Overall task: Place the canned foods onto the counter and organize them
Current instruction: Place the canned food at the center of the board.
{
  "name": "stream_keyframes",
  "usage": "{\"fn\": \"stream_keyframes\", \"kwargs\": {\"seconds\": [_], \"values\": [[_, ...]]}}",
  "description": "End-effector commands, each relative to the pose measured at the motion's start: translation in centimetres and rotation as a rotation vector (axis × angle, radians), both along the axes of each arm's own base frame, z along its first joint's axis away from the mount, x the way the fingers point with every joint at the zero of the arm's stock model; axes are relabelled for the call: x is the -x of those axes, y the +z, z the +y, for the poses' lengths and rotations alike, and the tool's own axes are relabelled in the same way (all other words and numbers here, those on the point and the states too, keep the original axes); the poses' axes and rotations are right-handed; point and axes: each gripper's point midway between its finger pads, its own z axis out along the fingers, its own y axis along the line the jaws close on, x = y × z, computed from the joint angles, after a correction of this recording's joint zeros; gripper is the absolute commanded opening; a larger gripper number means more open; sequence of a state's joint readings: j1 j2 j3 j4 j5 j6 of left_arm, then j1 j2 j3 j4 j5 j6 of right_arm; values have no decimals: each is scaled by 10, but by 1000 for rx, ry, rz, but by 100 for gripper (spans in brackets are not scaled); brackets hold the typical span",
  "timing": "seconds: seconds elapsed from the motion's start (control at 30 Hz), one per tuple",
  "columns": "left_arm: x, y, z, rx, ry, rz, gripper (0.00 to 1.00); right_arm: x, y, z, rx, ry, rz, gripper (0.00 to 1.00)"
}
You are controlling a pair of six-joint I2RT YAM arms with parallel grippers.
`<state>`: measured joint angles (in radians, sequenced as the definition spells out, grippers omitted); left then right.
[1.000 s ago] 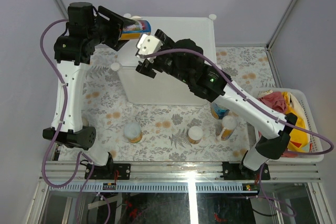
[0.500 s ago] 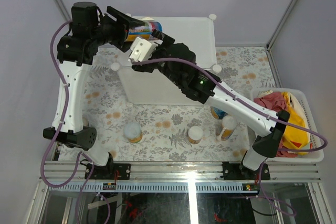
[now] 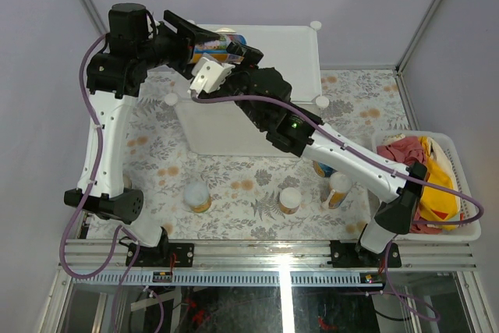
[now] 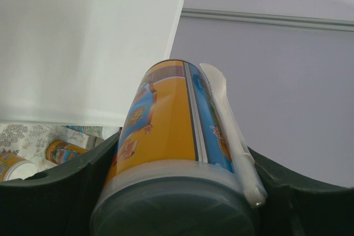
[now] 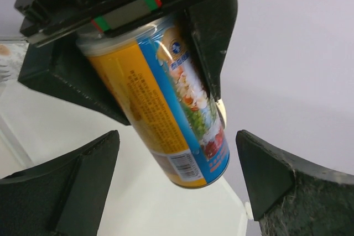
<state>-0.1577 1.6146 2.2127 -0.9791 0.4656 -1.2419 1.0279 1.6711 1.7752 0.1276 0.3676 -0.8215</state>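
Held can: a tall yellow-and-blue can point(image 5: 166, 109) with a pale plastic lid, tilted, lid end inside the left hand and base end pointing out and down.
Left hand: the left hand point(image 4: 177, 192) is pinching that can near its lid, one dark finger on each side of the body.
Right hand: the right hand point(image 5: 177, 186) is spread wide, its two dark fingers standing either side of the can's base end and apart from it.
Where the can hangs: over the rear left part of the raised white surface point(image 3: 288, 52); from the overhead view it lies just inside the back edge there. Whether its base touches the white top, I cannot tell.
Raised white surface: a big white cube with a flat top and round corner knobs point(image 3: 321, 101); the two hands meet above its back left corner.
Lower surface: the floral-cloth surface point(image 3: 242, 185) lies around the cube.
Cans down below: in front of the cube stand three pale-topped cans, one at the left point(image 3: 196, 195), one in the middle point(image 3: 290, 199), one at the right point(image 3: 339, 189); just beside that last one a blue-labelled can point(image 3: 323, 167) peeps out from under the right arm.
Basket: a white slatted basket point(image 3: 468, 233) sits at the right edge, holding red and yellow cloth point(image 3: 421, 154).
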Motion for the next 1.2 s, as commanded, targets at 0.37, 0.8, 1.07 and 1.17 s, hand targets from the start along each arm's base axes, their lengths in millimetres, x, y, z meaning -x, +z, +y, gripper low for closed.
{"fn": "stream_keyframes", "kwargs": {"seconds": [0.37, 0.8, 1.07, 1.17], "values": [[34, 75, -20, 95, -139, -270, 0, -14, 22, 6, -26, -67, -102, 88], [37, 75, -23, 96, -145, -269, 0, -25, 22, -6, -30, -87, -78, 48], [35, 71, -26, 97, -149, -268, 0, -32, 21, -11, -43, -87, -40, 10], [35, 69, -28, 103, -154, -272, 0, -33, 21, -12, -51, -84, -28, 2]]}}
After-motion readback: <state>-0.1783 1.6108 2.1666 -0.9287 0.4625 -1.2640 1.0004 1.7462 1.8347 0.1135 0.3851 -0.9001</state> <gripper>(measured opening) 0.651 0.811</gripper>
